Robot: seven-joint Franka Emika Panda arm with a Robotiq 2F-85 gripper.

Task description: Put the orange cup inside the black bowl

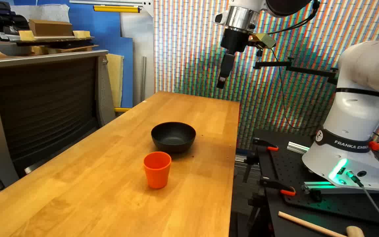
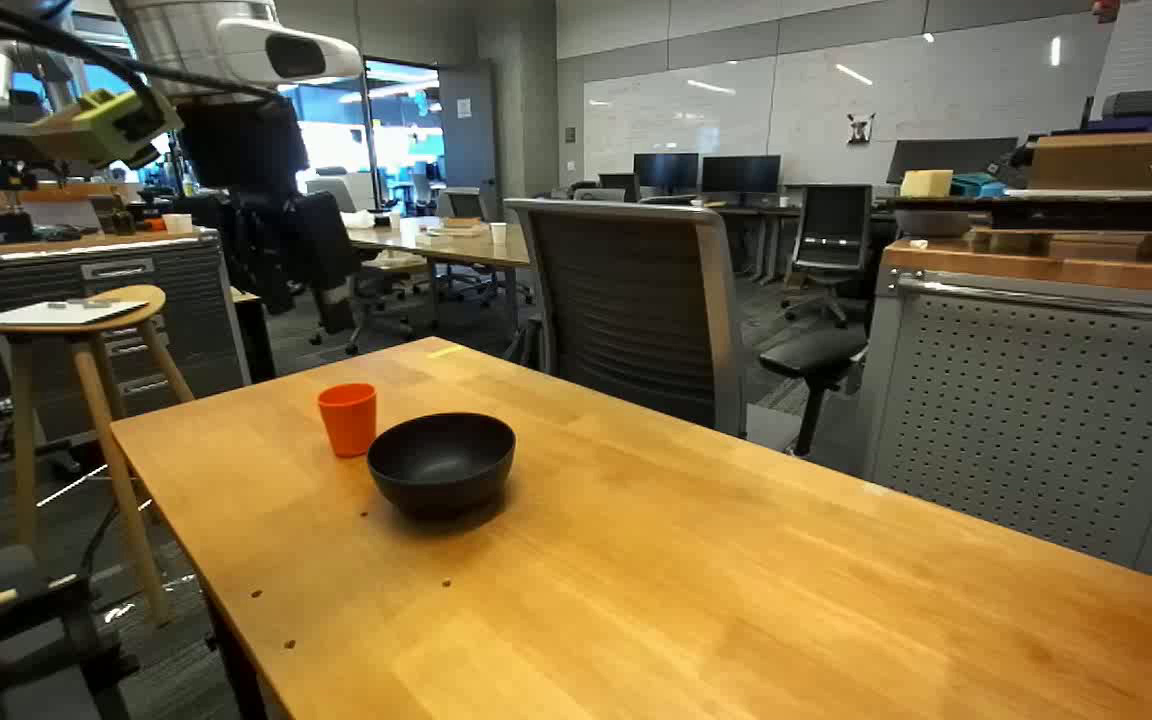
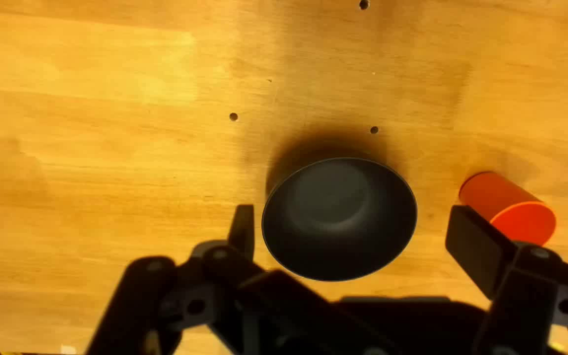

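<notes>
A tapered orange-red plastic cup [image 1: 157, 172] stands upright, open end up, on a rectangular honey-coloured wooden tabletop [image 1: 107, 184], just beside a round matte-black bowl [image 1: 173, 142] and outside it; the wrist view shows a strip of wood between the two. The bowl sits level, its dark hollow facing up. Both rest in from the long edges, with the base of a white robot arm [image 1: 357, 118] beyond one and a grey-framed chair with a dark ribbed back [image 2: 636, 310] at the opposite one. The cup is nearer than the bowl to the short edge by a round pale wooden stool [image 2: 148, 298], which carries a flat white item [image 2: 46, 314] and stands past one corner. At that short edge's other corner, on the chair side, lies a flat yellow strip [image 2: 444, 351]. The black two-fingered end effector [image 3: 350, 222] hangs high above the tabletop, its fingers [image 3: 479, 246] spread well apart; in the wrist view the bowl appears between them, well below, and one finger partly overlaps the cup. Small round dark holes [image 3: 233, 117] dot the tabletop between the bowl and the long edge towards the robot.
</notes>
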